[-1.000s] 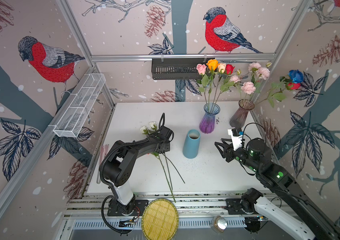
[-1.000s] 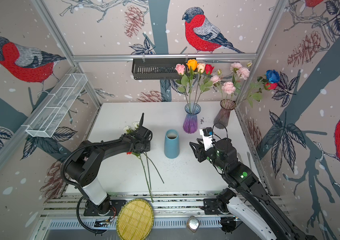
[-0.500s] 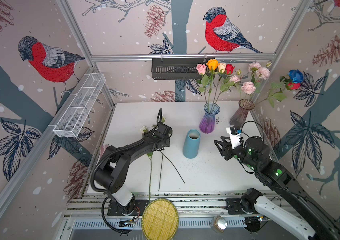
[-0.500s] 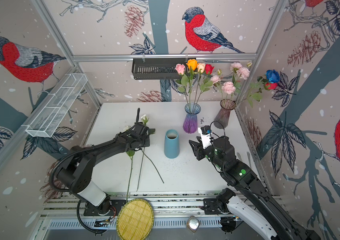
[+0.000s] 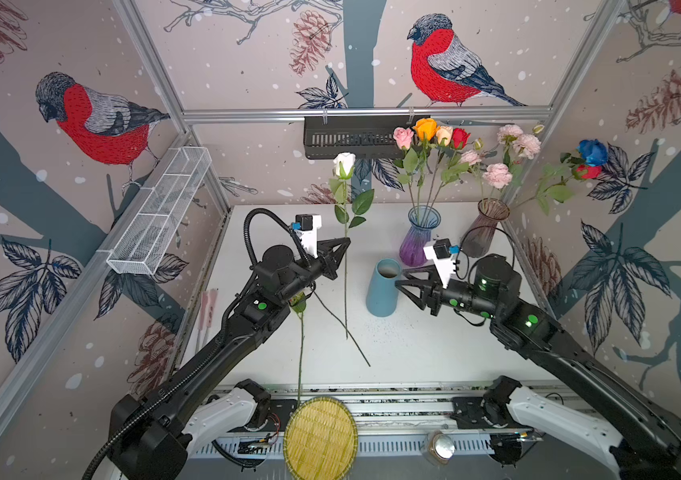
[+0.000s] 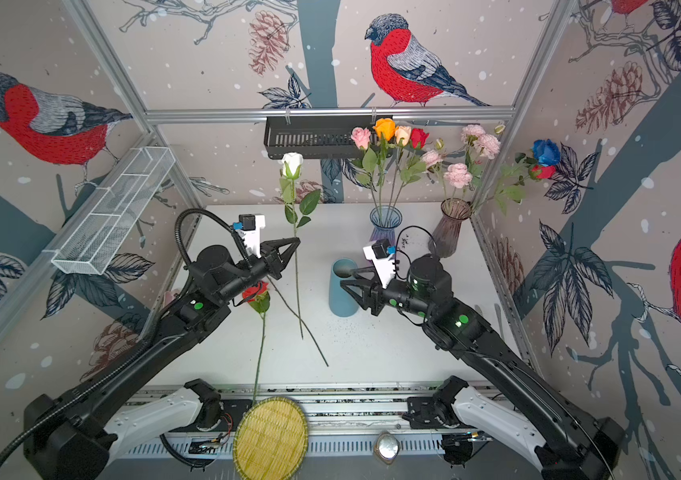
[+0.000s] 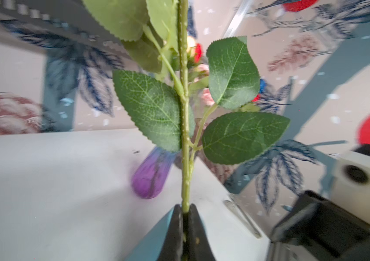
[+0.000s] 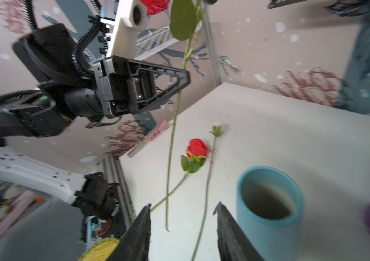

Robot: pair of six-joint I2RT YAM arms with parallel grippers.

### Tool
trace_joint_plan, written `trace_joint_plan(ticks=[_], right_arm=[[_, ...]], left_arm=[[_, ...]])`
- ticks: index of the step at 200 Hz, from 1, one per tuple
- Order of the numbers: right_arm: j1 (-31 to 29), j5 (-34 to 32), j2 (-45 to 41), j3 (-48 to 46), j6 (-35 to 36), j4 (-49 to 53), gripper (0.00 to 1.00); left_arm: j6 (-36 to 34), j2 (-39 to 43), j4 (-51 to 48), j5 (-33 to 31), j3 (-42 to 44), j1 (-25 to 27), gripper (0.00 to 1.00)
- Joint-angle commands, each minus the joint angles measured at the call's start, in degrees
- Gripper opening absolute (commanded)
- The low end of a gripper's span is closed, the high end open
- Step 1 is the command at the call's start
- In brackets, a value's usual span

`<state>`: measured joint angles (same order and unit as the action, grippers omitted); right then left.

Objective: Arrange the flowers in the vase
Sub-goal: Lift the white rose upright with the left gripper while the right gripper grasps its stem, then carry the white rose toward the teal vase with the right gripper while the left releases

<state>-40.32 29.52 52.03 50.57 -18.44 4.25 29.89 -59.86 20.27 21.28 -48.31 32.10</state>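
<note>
Stem of white artificial long-stemmed rose (image 5: 344, 165) clenched mid-length in my left fingers (image 7: 173, 235). I judge it light, whippy, top-heavy; best held below leaves. My right fingers (image 8: 140, 235) released, empty.

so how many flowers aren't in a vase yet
3: a white rose held upright in the left gripper, a red rose lying on the table, and a pale-budded stem lying beside it. None seems hidden.

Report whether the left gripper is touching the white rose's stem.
Touching. In the left wrist view the left gripper has both jaws shut on the white rose's stem, with no gap on either side.
</note>
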Motion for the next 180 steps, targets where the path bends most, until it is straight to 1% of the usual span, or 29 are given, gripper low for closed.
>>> trace_joint_plan(ticks=[1,32,56,78,102,119,123,135,146,149,159,164,172,180], right_arm=[[-1.39,11.37,4.24,3.39,-6.71,-10.78,0.47],[-3.52,11.72,9.42,7.91,-7.06,-10.98,0.46],[-4.89,11.11,11.26,9.76,-6.7,-10.8,0.45],[-5.28,10.71,12.08,10.51,-6.61,-10.67,0.4],[-5.64,10.84,12.56,11.17,-6.79,-11.11,0.31],[-5.88,10.95,13.0,11.81,-6.79,-11.13,0.21],[-5.85,11.03,13.1,11.96,-6.79,-11.11,0.18],[-5.95,10.95,13.32,12.32,-6.58,-10.94,0.06],[-5.94,10.76,13.35,12.58,-5.95,-10.48,0.04],[-5.93,10.55,13.24,12.68,-5.65,-10.29,0.04],[-5.89,9.37,12.87,13.1,-4.65,-8.91,0.03],[-5.72,8.47,12.67,13.58,-3.89,-7.79,0.03],[-5.46,6.8,12.28,14.83,-1.85,-5.32,0.03],[-5.09,4.24,12.11,16.66,0.77,-2.36,0.02]], left_arm=[[5.01,-0.86,15.74,12.79,-0.19,1.86,0.0],[3.94,-1.18,15.9,13.36,-2.4,5.71,0.0],[5.08,-1.2,16.62,14.92,-3.23,6.14,0.0],[5.56,-0.54,16.87,15.4,-3.03,6.22,0.0],[6.21,-0.49,17.37,16.58,-2.8,6.22,0.0],[7.05,-0.56,18.53,16.71,-2.11,6.27,0.0],[7.46,-0.69,19.12,16.74,-1.85,6.23,0.0],[8.48,-0.87,20.95,16.88,-1.28,6.25,0.0],[9.18,-1.21,21.88,17.32,-1.15,6.23,0.0],[9.26,-1.3,21.87,17.37,-1.17,6.22,0.06],[9.05,-1.27,21.01,17.48,-1.26,6.22,0.38],[8.52,-1.09,20.05,17.15,-1.26,6.22,0.5],[7.06,-0.44,17.47,15.9,-1.26,6.22,0.6],[5.48,0.58,14.1,13.64,-1.18,6.22,0.63]])
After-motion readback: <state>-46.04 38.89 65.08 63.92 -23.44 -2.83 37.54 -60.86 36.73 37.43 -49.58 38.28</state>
